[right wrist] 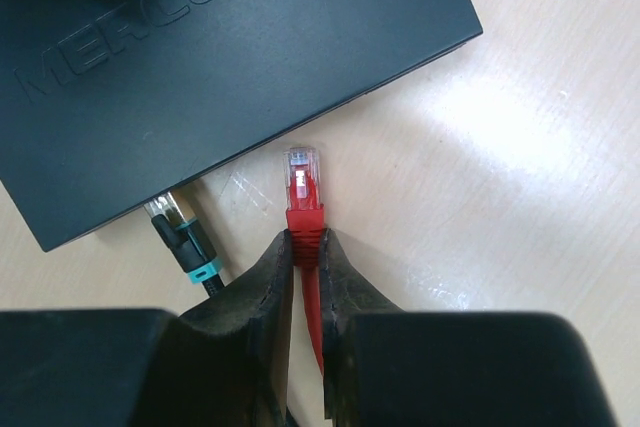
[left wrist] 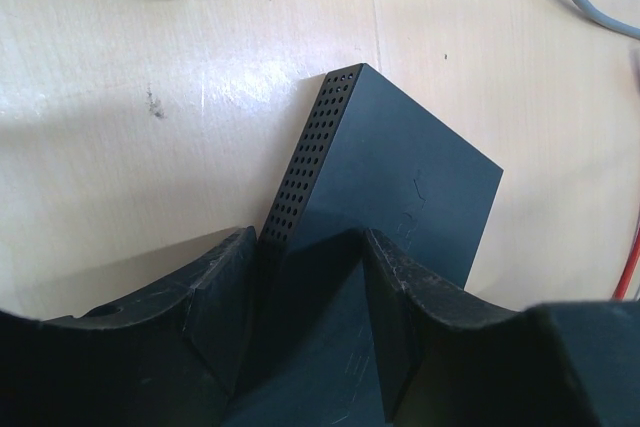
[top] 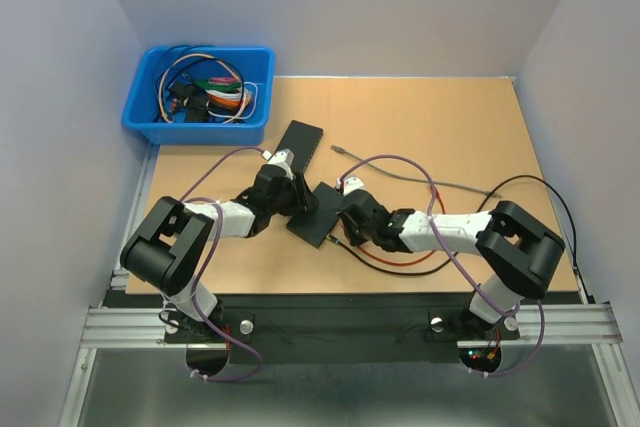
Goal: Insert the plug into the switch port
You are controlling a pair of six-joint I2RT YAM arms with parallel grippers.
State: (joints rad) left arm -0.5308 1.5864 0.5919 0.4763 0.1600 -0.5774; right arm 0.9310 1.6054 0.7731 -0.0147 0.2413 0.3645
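Blue bin (top: 200,133) far left — cables (top: 205,87) piled inside.
Left gripper (left wrist: 305,242) is open around the switch (left wrist: 400,187); right gripper (right wrist: 305,247) pinches the red plug (right wrist: 302,182) — its tip just short of the switch's edge.

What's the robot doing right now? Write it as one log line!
left gripper: open around switch | right gripper: pinching red plug | red plug: pointing at switch, not inserted
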